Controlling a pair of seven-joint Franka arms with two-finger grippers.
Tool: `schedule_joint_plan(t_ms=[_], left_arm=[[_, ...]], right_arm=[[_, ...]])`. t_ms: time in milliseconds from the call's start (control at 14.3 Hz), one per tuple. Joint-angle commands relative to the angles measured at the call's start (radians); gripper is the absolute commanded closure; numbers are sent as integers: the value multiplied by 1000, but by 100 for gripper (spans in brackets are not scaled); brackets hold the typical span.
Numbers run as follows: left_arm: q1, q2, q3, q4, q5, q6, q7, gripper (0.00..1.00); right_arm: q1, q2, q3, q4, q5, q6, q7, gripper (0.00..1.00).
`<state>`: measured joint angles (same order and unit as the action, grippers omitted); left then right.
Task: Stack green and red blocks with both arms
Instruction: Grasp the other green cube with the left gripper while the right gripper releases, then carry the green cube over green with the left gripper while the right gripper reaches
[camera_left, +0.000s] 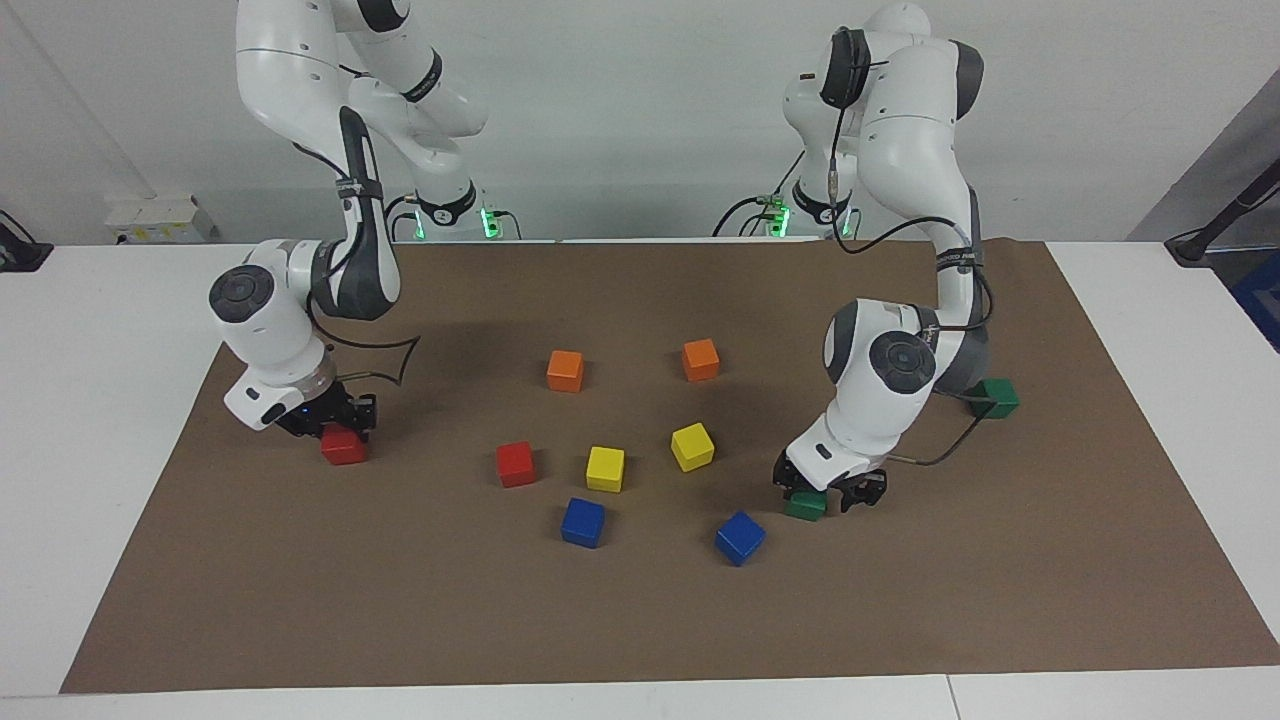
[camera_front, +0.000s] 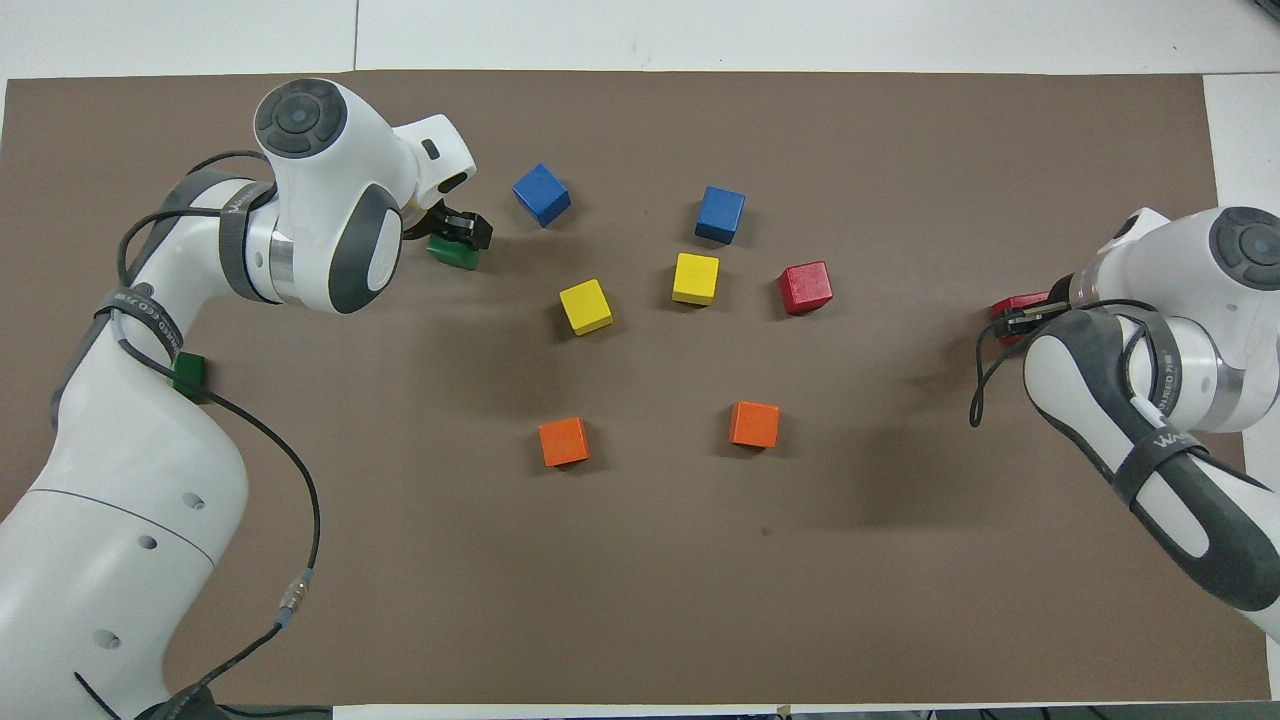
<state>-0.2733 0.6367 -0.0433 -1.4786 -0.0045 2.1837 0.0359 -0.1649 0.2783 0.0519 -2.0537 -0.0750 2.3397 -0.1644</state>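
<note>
Green block (camera_left: 806, 506) (camera_front: 452, 254): rests on the brown mat (camera_left: 640, 620) directly under the left claw (camera_left: 826, 497) (camera_front: 462, 228). Left claw: lowered over this block, straddling it. Not gripping, merely around it.

Second green block (camera_left: 994, 398) (camera_front: 188, 373): lies on the mat well apart from the left claw, nearer to the robots than the block under that claw and toward the left arm's end of the worktop (camera_left: 100, 400). Partly hidden by the left arm in the overhead view.

Red block (camera_left: 344, 449) (camera_front: 1015, 303): gripped in the right claw (camera_left: 335, 420) (camera_front: 1022, 320), closed on it, low over the mat at the right arm's end. Cannot tell whether touching the mat or just clear of it.

Second red block (camera_left: 515, 464) (camera_front: 805, 287): lies free on the mat between the two claws, closer to the right claw.

Other cubes, all on the mat between the two claws:
- Two yellow cubes (camera_left: 605, 468) (camera_left: 692, 446), beside the free red block, toward the left claw.
- Two blue cubes (camera_left: 583, 522) (camera_left: 740, 537), farther from the robots than the yellow pair; one just beside the block under the left claw.
- Two orange cubes (camera_left: 565, 370) (camera_left: 701, 359), nearer to the robots than the yellow pair.
</note>
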Motion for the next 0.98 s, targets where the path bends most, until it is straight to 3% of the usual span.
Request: schedule_joint_plan(t_ms=[0, 70, 140, 209, 279, 349, 698, 908], left_arm=[[-18, 23, 14, 21, -17, 24, 12, 7], [-18, 23, 14, 21, -19, 24, 12, 7], [-20, 23, 14, 21, -14, 24, 12, 16], [-20, 23, 14, 21, -11, 24, 12, 49], [-18, 23, 14, 21, -11, 13, 12, 93], [-15, 21, 14, 23, -9, -1, 12, 100], [-3, -1, 23, 34, -43, -85, 12, 100], [86, -128, 25, -9, -65, -137, 24, 100]], right_arm=[[-11, 4, 11, -13, -25, 32, 36, 62], [-11, 5, 9, -14, -25, 35, 34, 41], [-11, 6, 9, -14, -25, 39, 34, 0], [-11, 6, 9, -14, -25, 39, 26, 0], [-13, 6, 9, -14, -25, 39, 25, 0], [-13, 6, 9, -13, -25, 38, 25, 0], [-1, -19, 14, 78, -6, -52, 52, 0], [10, -34, 25, 199, -6, -196, 71, 0]])
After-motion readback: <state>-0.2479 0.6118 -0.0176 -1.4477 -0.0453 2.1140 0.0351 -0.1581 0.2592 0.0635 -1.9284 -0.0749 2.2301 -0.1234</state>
